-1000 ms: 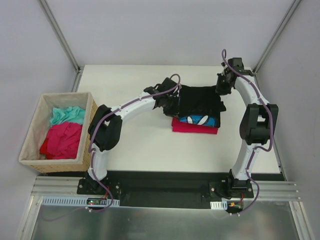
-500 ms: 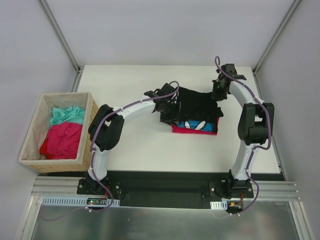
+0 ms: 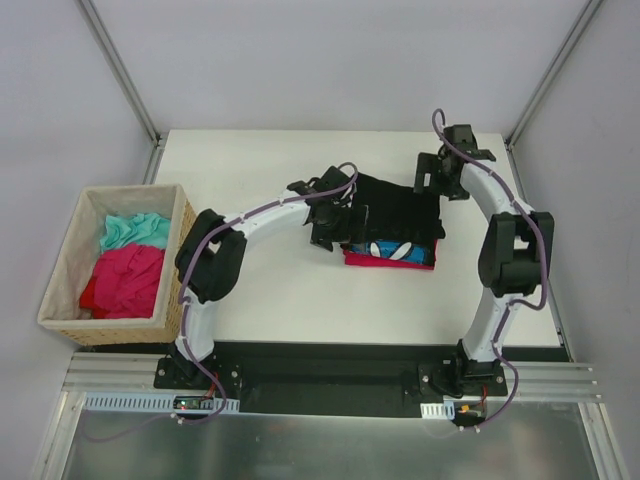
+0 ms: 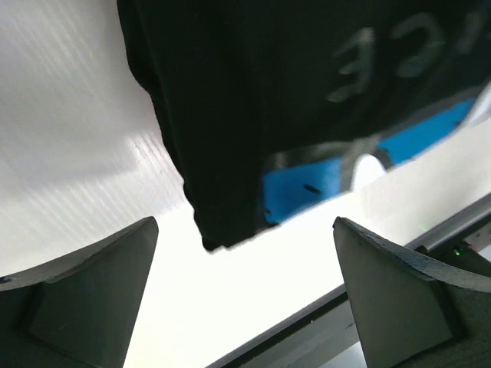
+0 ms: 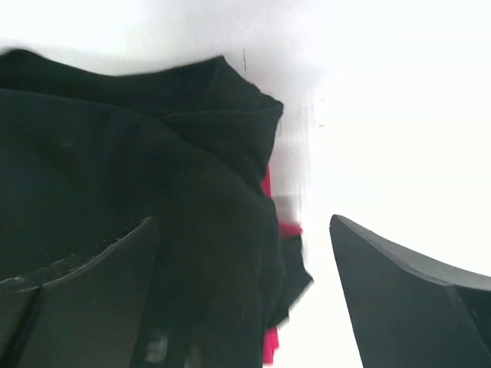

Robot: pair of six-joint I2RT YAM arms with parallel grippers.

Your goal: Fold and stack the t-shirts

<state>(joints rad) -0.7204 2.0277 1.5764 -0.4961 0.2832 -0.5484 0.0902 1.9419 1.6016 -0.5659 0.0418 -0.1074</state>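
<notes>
Atop the folded red t-shirt lies a limp black t-shirt; both end effectors gape empty.

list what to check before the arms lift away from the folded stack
1. Left gripper open, nothing pinched: ok.
2. Right gripper open: ok.
3. Right gripper clear of the black t-shirt: cannot tell, cloth overlaps one finger in its wrist view.
4. Black t-shirt lying on the red t-shirt: ok.
5. Stack edges flush: not ok, red shows along the near side.
6. Basket emptied: not ok, teal cloth and pink cloth lie inside.
</notes>
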